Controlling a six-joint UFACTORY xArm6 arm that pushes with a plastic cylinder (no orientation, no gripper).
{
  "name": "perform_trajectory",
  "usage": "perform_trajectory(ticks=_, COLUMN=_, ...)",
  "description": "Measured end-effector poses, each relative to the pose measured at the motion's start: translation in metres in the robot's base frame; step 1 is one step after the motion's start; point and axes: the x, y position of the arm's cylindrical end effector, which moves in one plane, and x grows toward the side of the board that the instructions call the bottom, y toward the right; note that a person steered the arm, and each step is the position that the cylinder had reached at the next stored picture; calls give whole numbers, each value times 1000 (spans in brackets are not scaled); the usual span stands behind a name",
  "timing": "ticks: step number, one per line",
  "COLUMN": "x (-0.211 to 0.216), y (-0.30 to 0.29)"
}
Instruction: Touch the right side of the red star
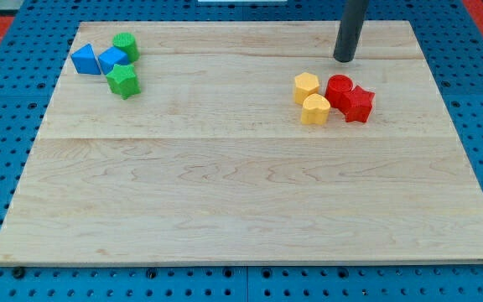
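- so my tip (344, 59) is parked near the view's top of the wooden board (225, 201), not touching any block right now
- no fingers on this rig at all, just a plain rod, so nothing to spread or pinch
- the red star (359, 105) sits below my tip and a little toward the view's right, close but apart from it
- pressed against the star's left is a red round block (339, 88), almost straight below my tip
- further left of that pair: a yellow hexagon-ish block (306, 86) and a yellow heart-looking block (314, 110), touching each other and bunched up next to the reds
- way off to my tip's left: two blue blocks (99, 59) and two green ones (124, 63) in their own clump, well out of the way
- my guess: since the star's left is boxed in, its right face is the open one, so I'd swing right past the cluster, drop down the view, then come in leftward
- risk is clipping the red round block on the way
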Motion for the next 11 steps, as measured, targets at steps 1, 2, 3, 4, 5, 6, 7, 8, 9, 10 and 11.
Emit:
perform_trajectory(ticks=1, x=0, y=0)
perform_trajectory(ticks=2, x=0, y=0)
perform_trajectory(ticks=3, x=1, y=0)
perform_trajectory(ticks=4, x=-2, y=-2)
perform_trajectory(ticks=5, x=-10, y=-2)
perform_trajectory(ticks=6, x=-14, y=-2)
perform_trajectory(ticks=7, x=6, y=25)
perform_trajectory(ticks=8, x=46, y=37)
perform_trajectory(ticks=9, x=89, y=47)
perform_trajectory(ticks=10, x=112, y=6)
perform_trajectory(ticks=11, x=129, y=-46)
